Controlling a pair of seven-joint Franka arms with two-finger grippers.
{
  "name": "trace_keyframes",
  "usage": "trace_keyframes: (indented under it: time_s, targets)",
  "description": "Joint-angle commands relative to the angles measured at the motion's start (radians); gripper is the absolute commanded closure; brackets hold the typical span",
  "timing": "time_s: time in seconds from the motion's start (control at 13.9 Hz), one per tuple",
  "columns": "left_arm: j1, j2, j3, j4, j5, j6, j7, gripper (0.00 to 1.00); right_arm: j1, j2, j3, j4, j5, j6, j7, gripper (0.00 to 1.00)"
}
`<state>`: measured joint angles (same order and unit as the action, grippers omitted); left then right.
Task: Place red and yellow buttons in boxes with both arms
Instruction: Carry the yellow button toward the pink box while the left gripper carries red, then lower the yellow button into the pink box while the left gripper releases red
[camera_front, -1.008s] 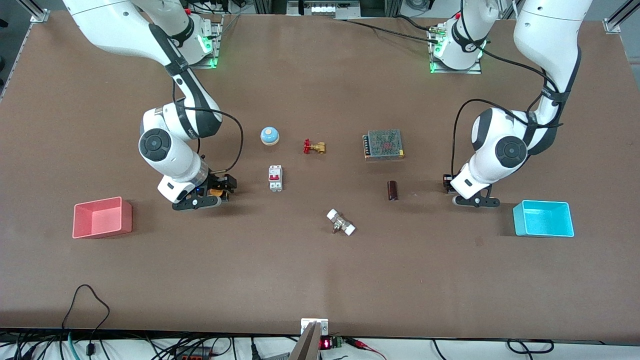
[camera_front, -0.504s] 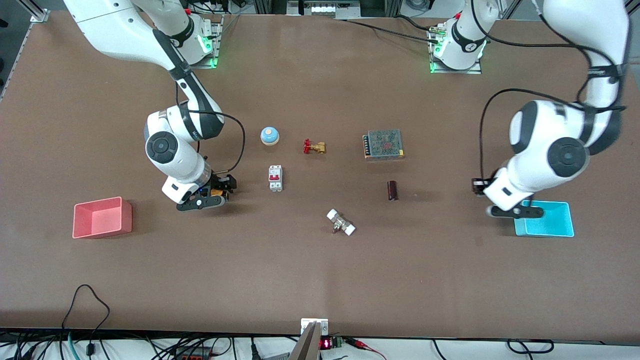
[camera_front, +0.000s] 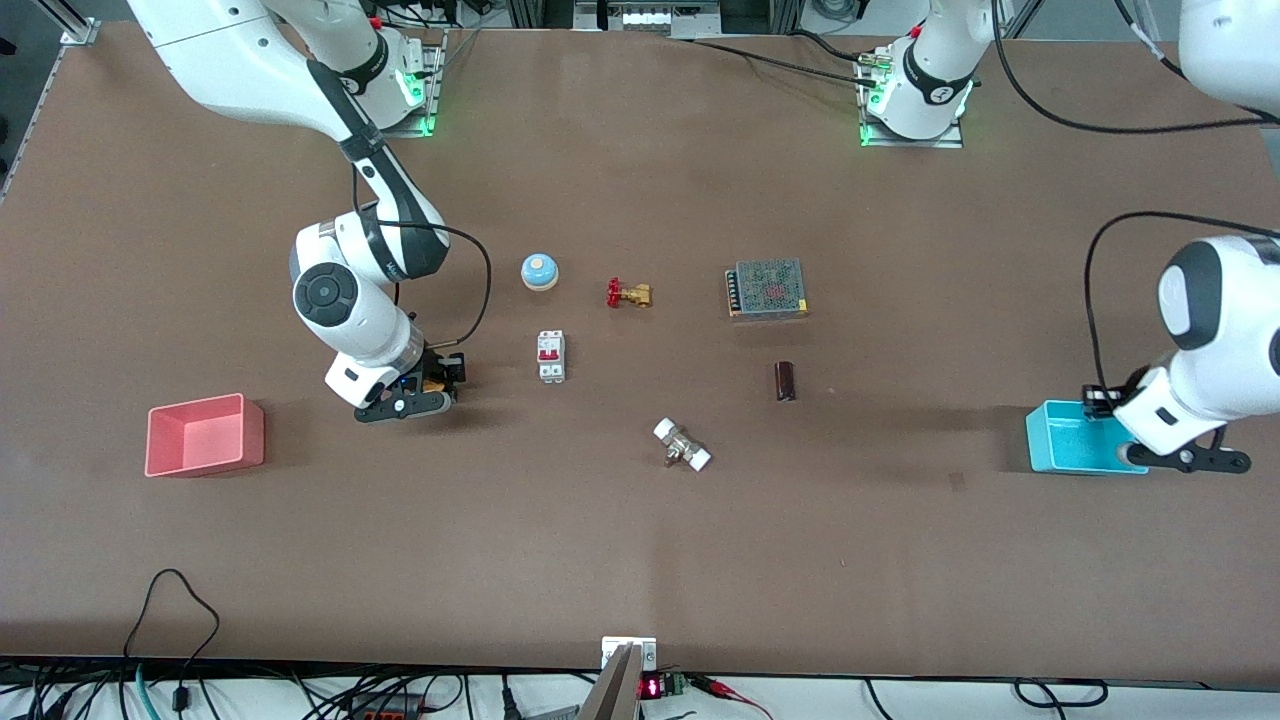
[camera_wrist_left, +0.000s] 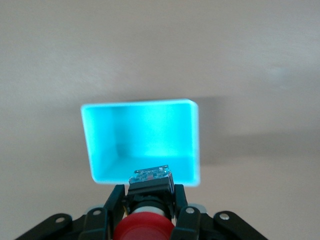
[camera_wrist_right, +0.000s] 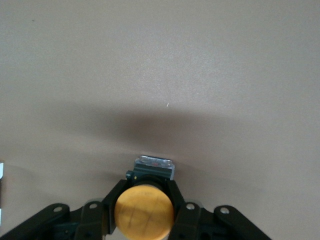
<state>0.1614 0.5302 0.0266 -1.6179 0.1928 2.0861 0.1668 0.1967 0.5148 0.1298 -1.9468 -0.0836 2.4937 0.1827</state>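
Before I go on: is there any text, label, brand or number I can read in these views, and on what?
None can be read.
White circuit breaker with red switches: any markings too small.
Metal mesh-topped power supply: no legible label.
Small red display at the table edge nearest the front camera: lit, digits too blurred.
Red round-capped button and yellow round-capped button: caps show no text.

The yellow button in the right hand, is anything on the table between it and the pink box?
Nothing visible. The right hand grips the yellow button above bare table, and the stretch from there to the pink box shows only tabletop. The breaker and bell lie toward the table's middle, off that path.
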Motion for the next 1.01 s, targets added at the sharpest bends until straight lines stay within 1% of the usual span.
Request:
trace_keyframes:
  time_s: [0.0, 0.07, 0.14, 0.29, 0.43, 0.58, 0.65, 0.72, 0.79, 0.86, 0.94]
  targets:
    - [0.036, 0.091, -0.016, 0.055, 0.002, 0.064, 0.037, 0.72, -0.003, -0.007, 0.001, 0.006, -0.021, 0.007, -0.035, 0.77]
    - [0.047, 0.106, -0.017, 0.050, -0.013, 0.084, 0.043, 0.72, -0.011, -0.024, -0.004, 0.022, -0.021, -0.012, -0.064, 0.76]
    - [0.053, 0.120, -0.017, 0.047, -0.036, 0.097, 0.056, 0.72, -0.035, -0.060, -0.004, 0.035, -0.021, -0.072, -0.087, 0.76]
    - [0.066, 0.148, -0.017, 0.047, -0.087, 0.117, 0.092, 0.72, -0.086, -0.122, -0.004, 0.100, -0.010, -0.230, -0.158, 0.76]
    - [0.073, 0.162, -0.017, 0.046, -0.098, 0.127, 0.100, 0.72, -0.164, -0.174, -0.006, 0.159, -0.004, -0.358, -0.262, 0.76]
    - [0.079, 0.174, -0.017, 0.046, -0.098, 0.129, 0.102, 0.70, -0.241, -0.185, -0.010, 0.221, -0.004, -0.442, -0.378, 0.76]
    - [0.079, 0.175, -0.017, 0.044, -0.098, 0.129, 0.102, 0.68, -0.278, -0.180, -0.024, 0.242, -0.002, -0.452, -0.443, 0.76]
    - [0.079, 0.177, -0.017, 0.044, -0.098, 0.127, 0.100, 0.62, -0.307, -0.173, -0.044, 0.252, 0.010, -0.447, -0.503, 0.76]
    - [0.078, 0.177, -0.017, 0.044, -0.098, 0.126, 0.100, 0.42, -0.330, -0.159, -0.062, 0.256, 0.045, -0.443, -0.546, 0.76]
    - [0.076, 0.177, -0.017, 0.044, -0.098, 0.124, 0.100, 0.00, -0.338, -0.141, -0.079, 0.270, 0.082, -0.438, -0.575, 0.76]
    - [0.076, 0.171, -0.019, 0.046, -0.098, 0.117, 0.100, 0.00, -0.345, -0.113, -0.100, 0.299, 0.097, -0.425, -0.598, 0.76]
